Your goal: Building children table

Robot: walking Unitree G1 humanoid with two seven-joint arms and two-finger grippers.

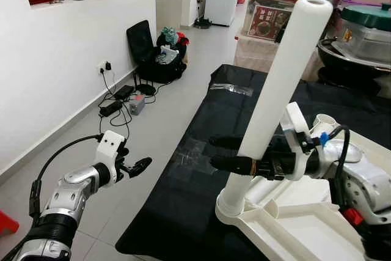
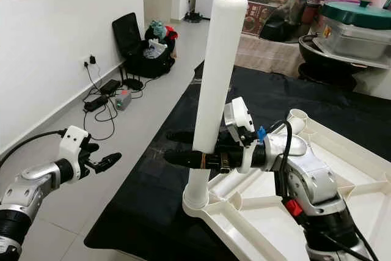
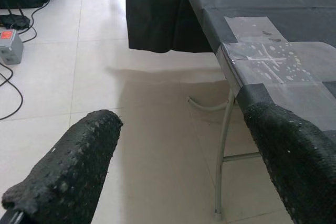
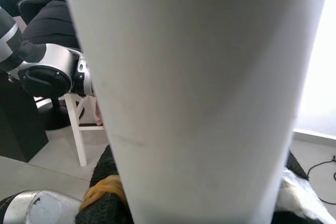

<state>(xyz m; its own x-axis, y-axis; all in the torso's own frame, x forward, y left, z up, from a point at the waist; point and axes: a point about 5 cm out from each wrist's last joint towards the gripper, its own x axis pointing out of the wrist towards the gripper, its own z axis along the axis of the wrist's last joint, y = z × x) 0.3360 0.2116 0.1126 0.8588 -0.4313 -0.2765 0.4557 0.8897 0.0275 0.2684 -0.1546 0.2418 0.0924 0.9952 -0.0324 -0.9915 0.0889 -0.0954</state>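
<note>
The white table leg is grasped by the right gripper and seated in the upturned tabletop's corner socket, so downward pressing seems called for next, while the left gripper is held released, well apart.

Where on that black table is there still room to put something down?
The black tablecloth is bare between the clear tape and the white tabletop. It is crowded where the right gripper clamps the white leg in the corner socket.
</note>
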